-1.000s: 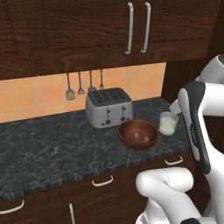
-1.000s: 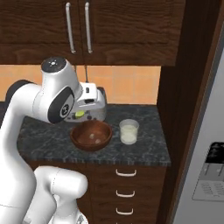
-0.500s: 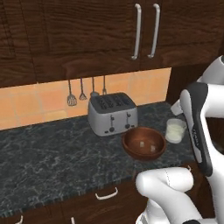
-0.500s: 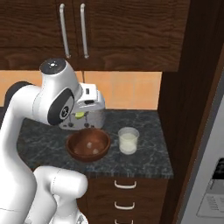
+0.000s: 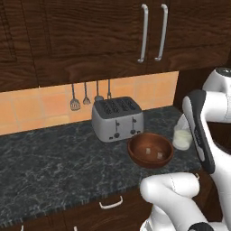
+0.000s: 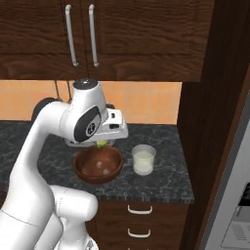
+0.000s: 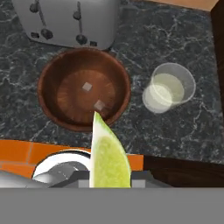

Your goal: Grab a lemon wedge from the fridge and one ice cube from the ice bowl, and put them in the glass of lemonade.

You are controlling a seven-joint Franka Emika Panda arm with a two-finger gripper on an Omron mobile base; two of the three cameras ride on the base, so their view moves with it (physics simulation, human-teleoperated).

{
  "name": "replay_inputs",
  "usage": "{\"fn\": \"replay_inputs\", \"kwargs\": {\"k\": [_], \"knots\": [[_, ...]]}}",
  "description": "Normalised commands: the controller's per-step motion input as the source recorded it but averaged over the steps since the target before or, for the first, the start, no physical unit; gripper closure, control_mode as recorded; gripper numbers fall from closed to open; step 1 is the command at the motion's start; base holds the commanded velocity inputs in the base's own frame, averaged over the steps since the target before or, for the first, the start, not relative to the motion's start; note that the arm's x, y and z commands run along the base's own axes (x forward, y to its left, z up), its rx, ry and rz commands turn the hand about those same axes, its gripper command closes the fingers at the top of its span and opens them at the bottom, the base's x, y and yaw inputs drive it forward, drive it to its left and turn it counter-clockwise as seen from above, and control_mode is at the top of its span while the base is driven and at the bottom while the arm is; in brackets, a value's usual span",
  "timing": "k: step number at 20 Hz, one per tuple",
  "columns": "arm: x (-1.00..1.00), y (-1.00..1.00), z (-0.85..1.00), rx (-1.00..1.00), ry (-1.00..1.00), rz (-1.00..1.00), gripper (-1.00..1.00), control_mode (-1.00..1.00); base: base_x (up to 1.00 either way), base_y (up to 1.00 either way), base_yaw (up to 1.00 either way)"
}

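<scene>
My gripper (image 6: 104,142) hangs well above the counter, on the near side of the ice bowl (image 6: 81,169) and is shut on a yellow-green lemon wedge (image 6: 101,143). In the hand view the lemon wedge (image 7: 108,155) rises between the fingers and hides their tips. Below it lies the reddish-brown ice bowl (image 7: 45,109) with two ice cubes (image 7: 87,86) inside. The glass of lemonade (image 7: 169,87) stands just right of the bowl. From the left base view the ice bowl (image 5: 135,154) and glass of lemonade (image 5: 182,138) sit near the counter's right end. The grey fridge (image 6: 233,195) fills the far right.
A silver four-slot toaster (image 5: 117,118) stands right behind the bowl, and its front shows in the hand view as the toaster (image 7: 70,19). Utensils (image 5: 84,98) hang on the orange backsplash. Dark wooden cabinets (image 5: 135,31) hang above, and a dark side panel (image 6: 210,97) walls off the counter's right end.
The whole picture has shifted a little, with bowl, glass and toaster lower in both base views, so the base has moved. The gripper still holds the wedge.
</scene>
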Motion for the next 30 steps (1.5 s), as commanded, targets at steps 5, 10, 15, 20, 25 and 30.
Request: {"fn": "replay_inputs", "kwargs": {"k": [5, 10, 15, 20, 25, 30], "knots": [[0.44, -0.43, -0.97, 0.03, 0.38, -0.01, 1.00, -1.00, 0.00, 0.00, 0.00], [0.61, -0.45, -0.58, 0.10, 0.05, -0.03, 1.00, -1.00, 0.00, 0.00, 0.00], [0.94, -0.12, -0.19, 0.06, 0.04, -0.12, 1.00, -1.00, 0.00, 0.00, 0.00], [0.51, 0.00, -0.05, 0.00, -0.01, -0.02, 1.00, -1.00, 0.00, 0.00, 0.00], [0.44, -0.01, -0.08, 0.00, -0.08, 0.00, 1.00, -1.00, 0.00, 0.00, 0.00], [0.17, -0.04, -0.10, 0.00, -0.06, 0.00, 1.00, -1.00, 0.00, 0.00, 0.00]]}}
